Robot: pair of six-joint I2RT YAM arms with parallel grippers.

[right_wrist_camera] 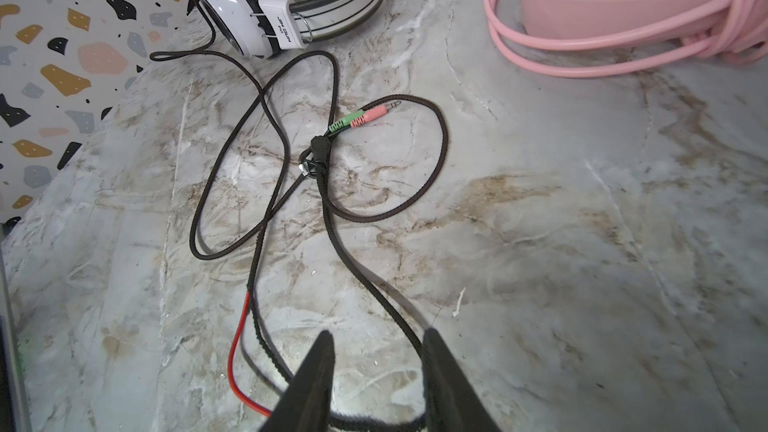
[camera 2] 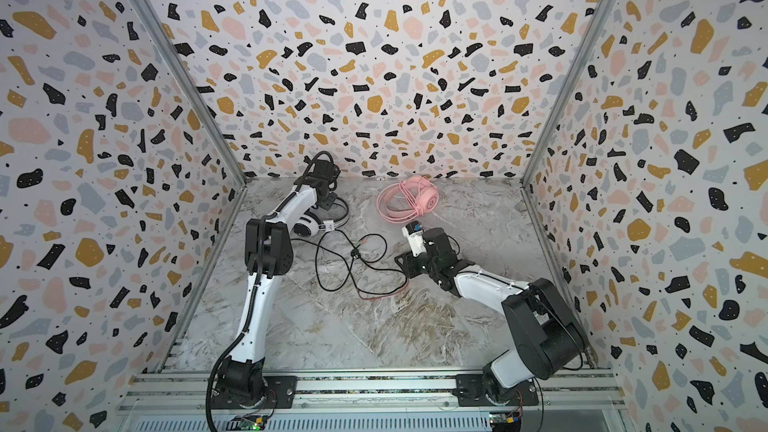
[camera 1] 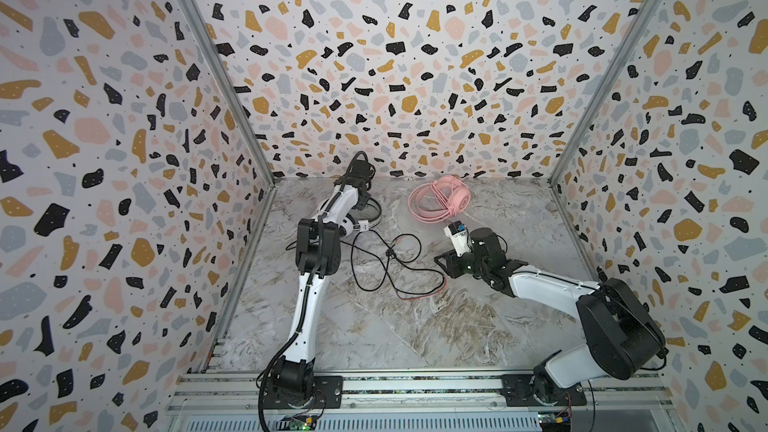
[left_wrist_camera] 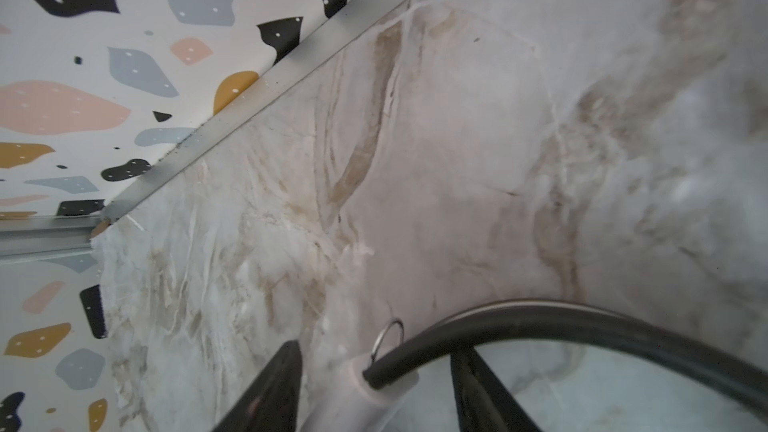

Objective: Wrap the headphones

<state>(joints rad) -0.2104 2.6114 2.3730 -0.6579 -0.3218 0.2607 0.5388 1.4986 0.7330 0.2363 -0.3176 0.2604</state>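
Two headsets lie at the back of the marbled tabletop (camera 1: 415, 326), with open surface between the arms in front.

The white over-ear headset with black stripes (camera 2: 309, 227) lies near the back left corner, close to the terrazzo-patterned wall (camera 1: 104, 160) and its aluminium edge strip (left_wrist_camera: 249, 114). The left gripper (left_wrist_camera: 374, 349) straddles its headband (left_wrist_camera: 582, 322); whether the jaws press it I cannot tell. Its braided black cable (right_wrist_camera: 446, 143) sprawls in loose loops mid-table and ends in green and pink jack plugs (right_wrist_camera: 361, 116), with a thin red wire (right_wrist_camera: 235, 347) alongside. The right gripper (right_wrist_camera: 379, 333) has its jaws part-way apart, with a loop of that cable across the gap. The all-pink headset (camera 1: 440, 199), its cable wound round the band, sits just before the back wall. The white slider block (right_wrist_camera: 282, 22) bears lettering that looks like "JIN DUN".
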